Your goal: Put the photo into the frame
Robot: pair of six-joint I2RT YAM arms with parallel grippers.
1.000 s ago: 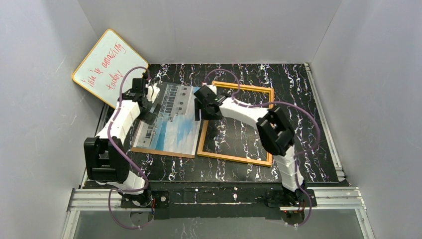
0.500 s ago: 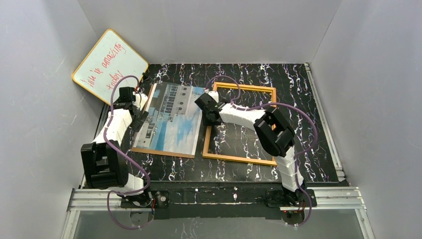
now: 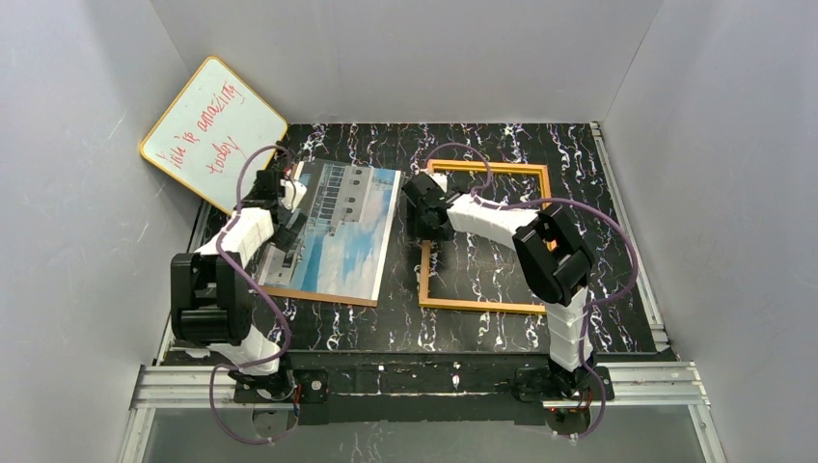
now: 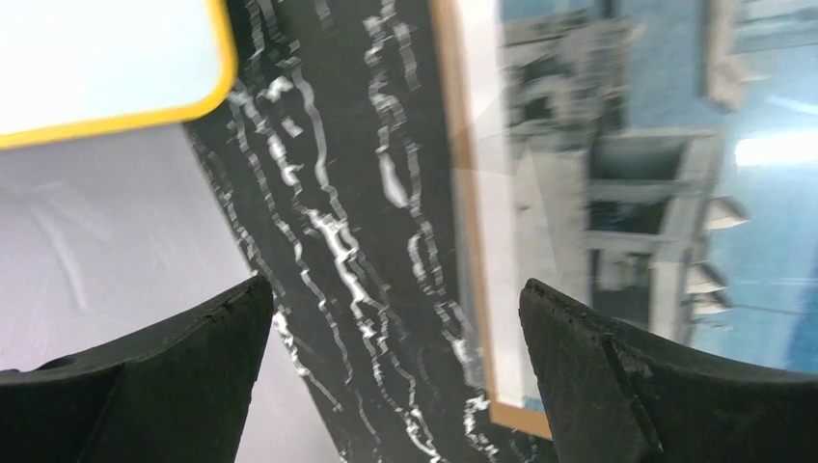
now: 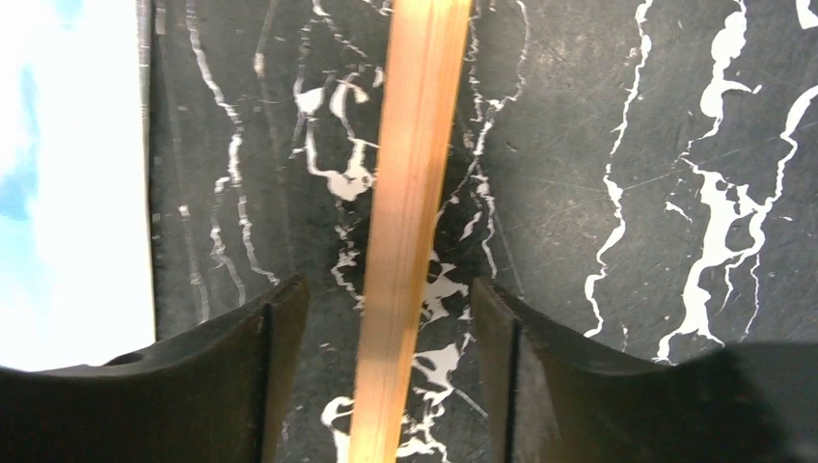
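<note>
Photo (image 3: 338, 231) shows blue and white; frame (image 3: 482, 306) is orange-brown.

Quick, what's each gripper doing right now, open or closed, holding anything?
Left gripper: open, holding nothing.
Right gripper: open, straddling one rail of the frame, not clamped on it.

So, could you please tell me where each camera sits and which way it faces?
Top external: above and behind the robot, facing down at the table; left arm and right arm show.
Left wrist: facing down past the open left tool at the photo.
Right wrist: facing down; the open right tool straddles the frame rail.
All share the photo.
</note>
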